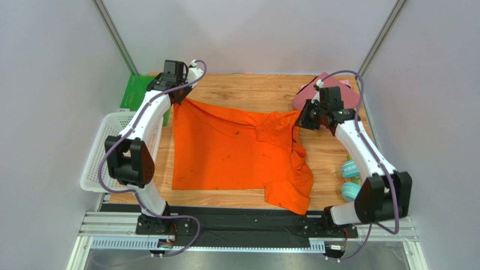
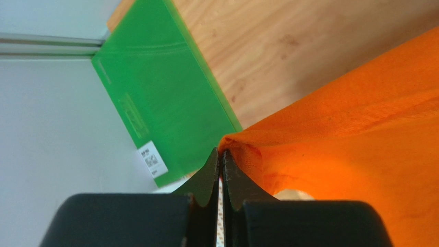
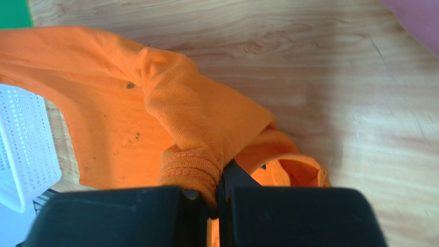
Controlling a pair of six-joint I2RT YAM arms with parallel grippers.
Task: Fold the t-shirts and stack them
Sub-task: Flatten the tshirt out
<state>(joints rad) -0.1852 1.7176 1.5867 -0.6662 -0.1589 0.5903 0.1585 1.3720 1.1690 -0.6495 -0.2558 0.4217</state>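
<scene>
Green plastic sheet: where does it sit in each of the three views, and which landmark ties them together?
Top external: green sheet in the upper left, at the far left corner of the table.
Left wrist: sheet fills the upper middle, left of centre.
Right wrist: just a sliver in the top left corner.
Shared landmark: the orange t-shirt, in all three.

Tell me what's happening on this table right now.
Both arms are holding the orange t-shirt. The left gripper is shut on its far left corner, next to the green sheet. The right gripper is shut on a bunched part at the far right, close to the folded shirts. The shirt is held up off the table by its far edge, stretched between the grippers, rumpled on its right side and not yet folded. A white basket sits at the left edge.
</scene>
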